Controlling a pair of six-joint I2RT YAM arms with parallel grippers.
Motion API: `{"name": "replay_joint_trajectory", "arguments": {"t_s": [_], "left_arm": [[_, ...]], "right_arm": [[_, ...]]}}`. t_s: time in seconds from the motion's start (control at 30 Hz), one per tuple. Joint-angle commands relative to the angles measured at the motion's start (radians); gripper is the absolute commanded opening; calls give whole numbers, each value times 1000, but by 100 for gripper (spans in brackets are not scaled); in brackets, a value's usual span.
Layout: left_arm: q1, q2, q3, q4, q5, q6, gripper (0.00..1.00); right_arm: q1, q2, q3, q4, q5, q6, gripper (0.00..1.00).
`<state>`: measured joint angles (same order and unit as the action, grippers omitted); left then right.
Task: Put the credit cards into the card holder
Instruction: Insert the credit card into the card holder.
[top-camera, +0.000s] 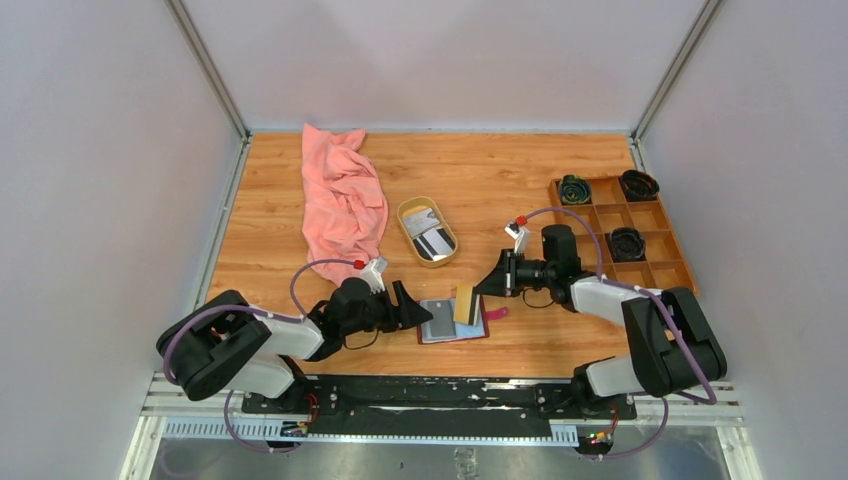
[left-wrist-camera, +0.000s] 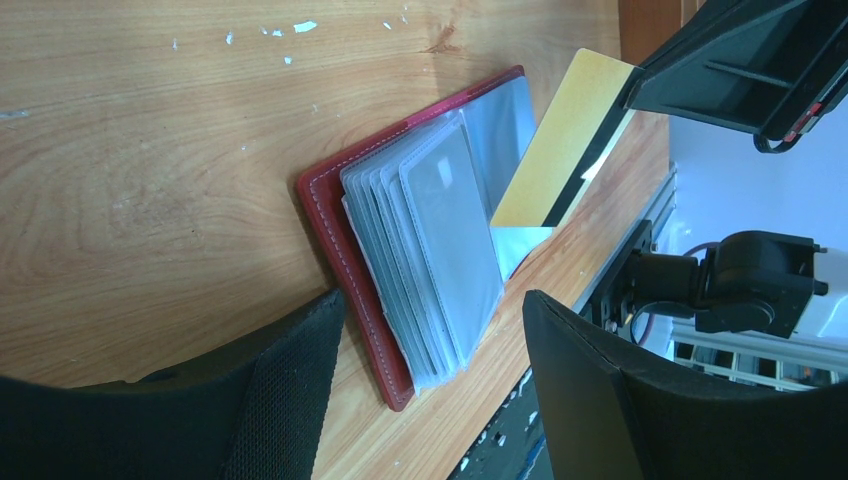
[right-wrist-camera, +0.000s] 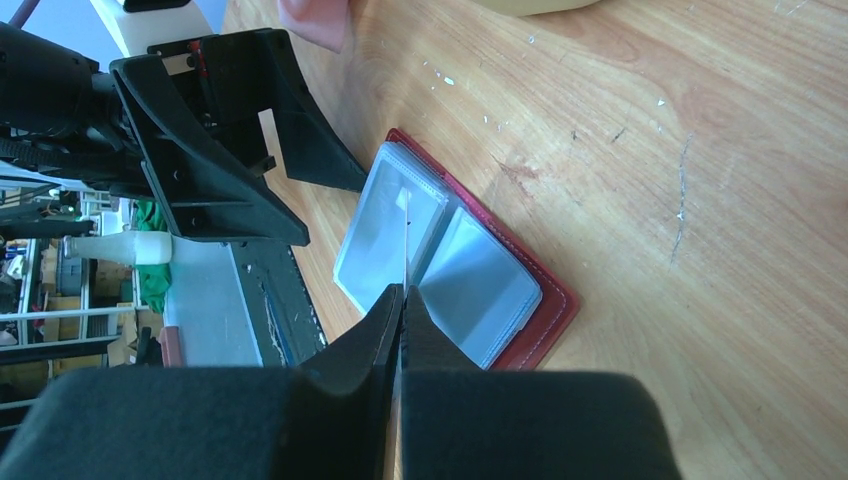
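Between both arms, open card holder (top-camera: 452, 322), right fingers (right-wrist-camera: 360, 345) clenched on yellow card (left-wrist-camera: 560, 140) over it, left fingers (left-wrist-camera: 290, 370) spread alongside.

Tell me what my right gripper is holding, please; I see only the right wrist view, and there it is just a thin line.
Observer: The left wrist view shows its face: a yellow card, pinched in the right gripper.
Operator: Is it inside the card holder?
Observer: Its lower end meets the open card holder; I cannot tell whether it is in a pocket.
Operator: Are there other cards?
Observer: Yes, the top view shows cards in the oval dish.
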<state>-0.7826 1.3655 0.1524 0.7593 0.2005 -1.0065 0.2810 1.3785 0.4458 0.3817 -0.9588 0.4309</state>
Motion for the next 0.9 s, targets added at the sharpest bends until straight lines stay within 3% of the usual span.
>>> {"name": "replay_joint_trajectory", "arguments": {"t_s": [0.0,0.87], "left_arm": [[-10,30,-14,-110,-46,20,73],[-11,53,-5,-110,-41,20,73]], "right_arm": [[-8,-3,12,-8,-32,-8,0],[7,15,26,-2,-38,-11,0]]}}
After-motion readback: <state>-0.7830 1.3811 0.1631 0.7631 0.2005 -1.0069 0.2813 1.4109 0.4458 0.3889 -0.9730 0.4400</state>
